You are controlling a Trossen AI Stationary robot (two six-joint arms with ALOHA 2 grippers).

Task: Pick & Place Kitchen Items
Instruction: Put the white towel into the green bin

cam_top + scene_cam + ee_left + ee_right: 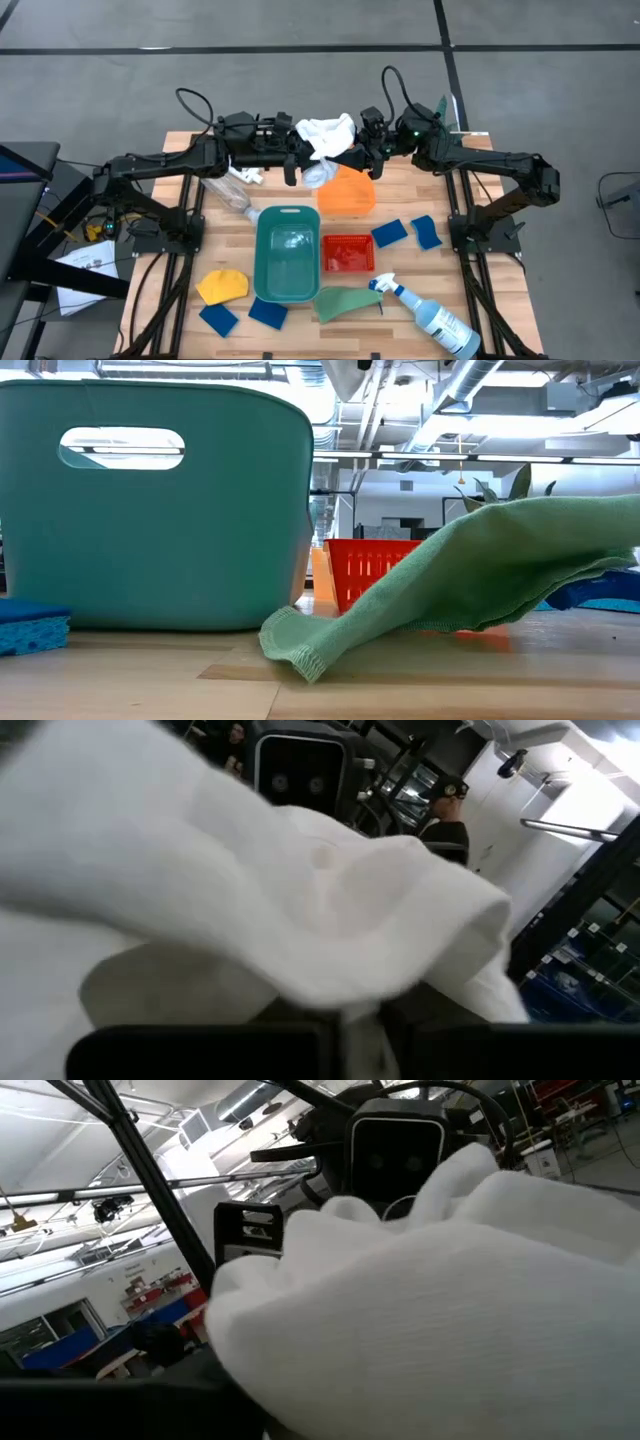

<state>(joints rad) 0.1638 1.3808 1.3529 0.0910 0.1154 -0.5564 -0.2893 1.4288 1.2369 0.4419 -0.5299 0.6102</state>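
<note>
The teal bin stands well in front of both grippers. The white cloth hangs between them, above the table's far edge. The left gripper is closed on it. The right gripper touches it; its grip I cannot tell.

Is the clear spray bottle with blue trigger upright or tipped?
Tipped. The clear spray bottle with blue trigger lies flat on the wooden table, near its front right corner.
</note>
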